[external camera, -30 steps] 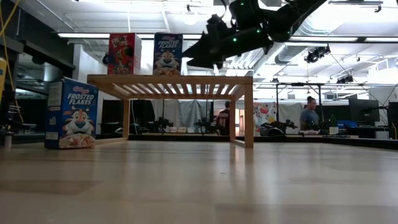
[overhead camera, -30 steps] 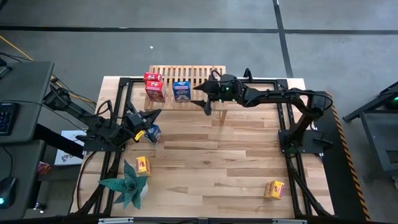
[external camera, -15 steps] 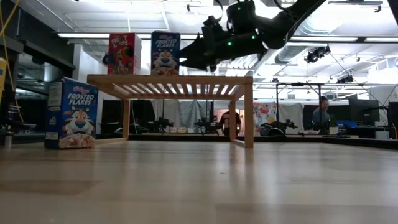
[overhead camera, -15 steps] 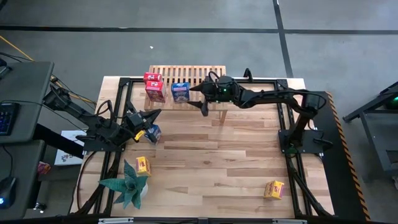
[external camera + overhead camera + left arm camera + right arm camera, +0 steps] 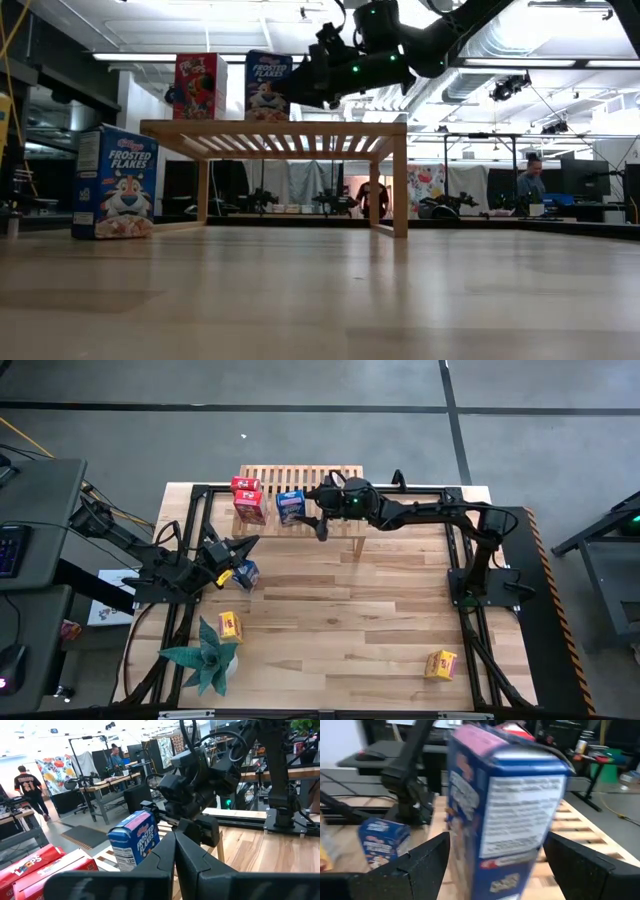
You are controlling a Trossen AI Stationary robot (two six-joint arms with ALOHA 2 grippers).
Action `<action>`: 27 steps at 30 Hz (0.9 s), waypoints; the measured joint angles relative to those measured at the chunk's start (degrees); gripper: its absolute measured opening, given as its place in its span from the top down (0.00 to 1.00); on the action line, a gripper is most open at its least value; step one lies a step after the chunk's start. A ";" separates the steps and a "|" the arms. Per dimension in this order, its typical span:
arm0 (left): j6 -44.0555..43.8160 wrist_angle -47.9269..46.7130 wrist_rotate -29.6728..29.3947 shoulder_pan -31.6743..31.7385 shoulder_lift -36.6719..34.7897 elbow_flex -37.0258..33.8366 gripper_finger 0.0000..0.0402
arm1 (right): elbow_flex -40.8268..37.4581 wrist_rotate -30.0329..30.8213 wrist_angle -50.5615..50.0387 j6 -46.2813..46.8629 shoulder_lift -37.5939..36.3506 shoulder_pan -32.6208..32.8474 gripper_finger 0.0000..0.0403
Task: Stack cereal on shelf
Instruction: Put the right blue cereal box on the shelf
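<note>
Shelf (image 5: pixel 300 475): slatted wooden rack at the far edge of the table (image 5: pixel 340 620), toward its far-left corner.
Boxes on shelf: two red boxes (image 5: pixel 247 500) at the left end; one blue box (image 5: pixel 291 506) upright beside them, near the front edge.
Boxes off shelf: second blue box (image 5: pixel 246 573) on the table near the left edge; yellow box (image 5: pixel 230 625) near the plant (image 5: pixel 205 655); yellow box (image 5: pixel 440 664) toward the near-right corner.
Right gripper (image 5: pixel 322 525): at the upright blue box, fingers (image 5: pixel 417 865) spread wide on either side of it, not pressing.
Left gripper (image 5: pixel 243 546): well above the loose blue box, fingers (image 5: pixel 165 855) pressed together.
Handling: the boxes look light and stiff but crushable, and the printed card is likely slippery.
Grip point: across the two broad faces, at mid-height, with moderate force.
</note>
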 joint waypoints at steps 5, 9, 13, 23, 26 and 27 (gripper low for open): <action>-0.02 -0.01 0.00 0.00 0.00 0.00 1.00 | 0.31 -3.25 -0.70 -0.05 -0.02 -0.27 0.23; -0.02 -0.02 0.00 0.00 0.00 0.00 1.00 | 0.31 -3.23 -0.61 0.71 -0.02 -0.27 0.25; -0.02 -0.02 0.00 0.00 0.00 0.00 1.00 | 0.31 -3.19 -0.44 1.42 -0.02 -0.27 0.32; 0.00 -0.02 0.00 0.00 0.00 0.00 1.00 | 0.31 -1.13 -0.01 5.30 -0.02 0.08 0.51; 0.02 -0.02 0.00 0.01 0.00 0.00 1.00 | 0.31 0.28 0.70 6.18 -0.02 0.61 0.55; 0.02 -0.02 0.00 0.00 0.00 0.00 1.00 | 0.29 0.51 1.22 6.62 -0.02 0.87 0.56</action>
